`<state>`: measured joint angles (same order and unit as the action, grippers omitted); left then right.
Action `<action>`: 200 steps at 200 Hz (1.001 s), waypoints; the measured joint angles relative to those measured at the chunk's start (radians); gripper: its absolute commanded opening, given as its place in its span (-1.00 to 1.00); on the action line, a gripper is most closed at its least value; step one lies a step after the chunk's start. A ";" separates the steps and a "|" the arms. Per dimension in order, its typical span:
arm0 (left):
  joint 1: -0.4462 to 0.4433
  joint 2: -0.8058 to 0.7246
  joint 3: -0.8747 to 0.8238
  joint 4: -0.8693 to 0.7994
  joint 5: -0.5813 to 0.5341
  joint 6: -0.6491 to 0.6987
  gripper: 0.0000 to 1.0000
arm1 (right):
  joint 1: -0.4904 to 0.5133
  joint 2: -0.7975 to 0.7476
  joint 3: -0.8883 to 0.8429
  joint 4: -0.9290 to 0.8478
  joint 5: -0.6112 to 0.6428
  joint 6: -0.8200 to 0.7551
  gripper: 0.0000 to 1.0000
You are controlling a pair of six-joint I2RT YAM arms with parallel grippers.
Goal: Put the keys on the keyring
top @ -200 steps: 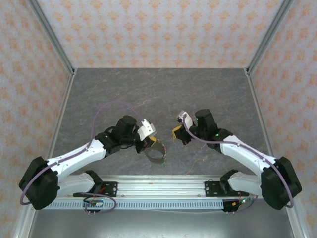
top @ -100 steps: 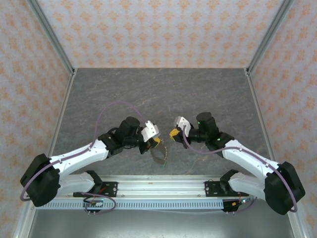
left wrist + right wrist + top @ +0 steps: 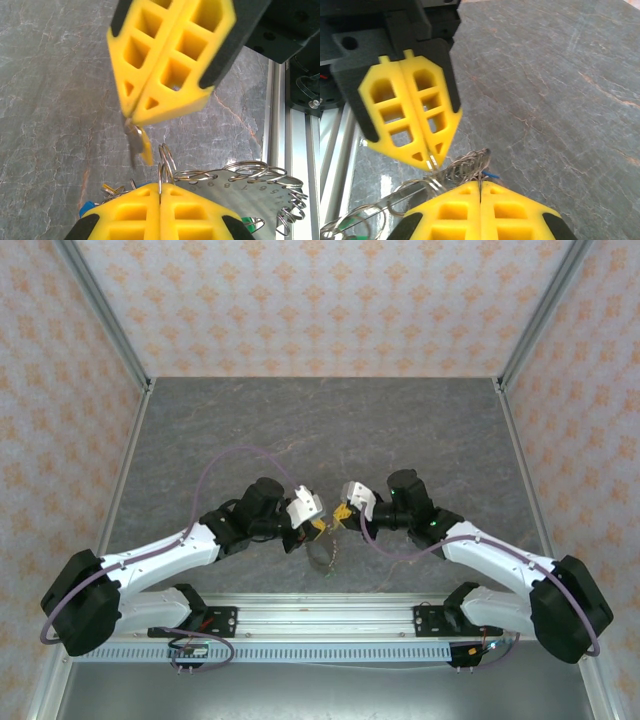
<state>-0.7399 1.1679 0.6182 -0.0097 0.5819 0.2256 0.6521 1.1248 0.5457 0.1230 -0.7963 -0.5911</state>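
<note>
The keyring (image 3: 245,189) is a grey numbered plate with small wire loops around its rim, also visible below the grippers in the top view as the keyring (image 3: 320,554). My left gripper (image 3: 160,186) is shut on one upright loop of it. My right gripper (image 3: 131,120) comes in from above, shut on a silvery key with a yellow tag (image 3: 139,144), which hangs just left of that loop. In the top view the left gripper (image 3: 316,527) and right gripper (image 3: 342,517) are almost tip to tip. More keys (image 3: 86,209), one blue-headed, hang on the ring's left side.
The dark marbled table (image 3: 320,430) stretches away behind both arms. The aluminium base rail (image 3: 320,615) runs along the near edge, close under the keyring. Patterned walls stand on three sides.
The two grippers have closed in on each other: the right one moved left with its key and the left one shifted slightly right with the keyring. Both stayed shut.
</note>
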 measured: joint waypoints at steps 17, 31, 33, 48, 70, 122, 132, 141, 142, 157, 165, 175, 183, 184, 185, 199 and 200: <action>0.000 0.000 -0.005 0.006 -0.016 -0.016 -1.00 | 0.000 -0.001 0.002 -0.045 -0.043 -0.022 -1.00; 0.000 0.000 -0.013 0.016 -0.023 -0.026 -1.00 | 0.001 -0.004 0.002 -0.089 -0.081 -0.032 -1.00; 0.000 0.000 -0.015 0.017 -0.023 -0.027 -1.00 | 0.002 -0.004 0.002 -0.092 -0.084 -0.032 -1.00; 0.000 0.000 -0.022 0.026 -0.022 -0.043 -1.00 | 0.008 -0.006 0.002 -0.124 -0.110 -0.039 -1.00; 0.000 0.000 -0.028 0.031 -0.017 -0.054 -1.00 | 0.021 -0.007 0.002 -0.143 -0.124 -0.039 -1.00; -0.009 0.000 -0.032 0.037 0.011 -0.027 -1.00 | 0.024 -0.039 0.002 -0.143 -0.014 -0.055 -1.00; -0.011 0.000 -0.032 0.036 0.013 -0.017 -1.00 | 0.024 -0.051 0.002 -0.146 0.013 -0.069 -1.00; -0.011 0.000 -0.032 0.035 0.013 -0.013 -1.00 | 0.024 -0.059 0.002 -0.150 0.032 -0.080 -1.00; -0.011 0.000 -0.032 0.035 0.013 -0.013 -1.00 | 0.024 -0.060 0.002 -0.150 0.035 -0.083 -1.00; -0.011 0.000 -0.032 0.035 0.013 -0.006 -1.00 | 0.024 -0.063 0.002 -0.153 0.067 -0.098 -1.00; -0.011 0.000 -0.032 0.035 0.013 -0.003 -1.00 | 0.024 -0.063 0.002 -0.152 0.082 -0.103 -1.00; -0.011 0.000 -0.032 0.033 0.013 0.002 -1.00 | 0.023 -0.063 0.000 -0.141 0.092 -0.103 -1.00; -0.011 0.000 -0.033 0.033 0.013 0.005 -1.00 | 0.024 -0.062 -0.001 -0.130 0.093 -0.102 -1.00; -0.011 0.000 -0.033 0.033 0.013 0.005 -1.00 | 0.024 -0.062 -0.001 -0.129 0.093 -0.102 -1.00; -0.011 0.000 -0.033 0.033 0.013 0.005 -1.00 | 0.024 -0.062 -0.001 -0.128 0.093 -0.102 -1.00; -0.011 0.000 -0.035 0.033 0.013 0.005 -1.00 | 0.024 -0.059 -0.001 -0.106 0.077 -0.101 -1.00; -0.011 0.000 -0.036 0.034 0.013 0.005 -1.00 | 0.024 -0.059 -0.001 -0.105 0.074 -0.100 -1.00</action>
<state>-0.7513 1.1679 0.5819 0.0238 0.5945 0.2302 0.6758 1.0660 0.5446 0.0181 -0.7219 -0.6914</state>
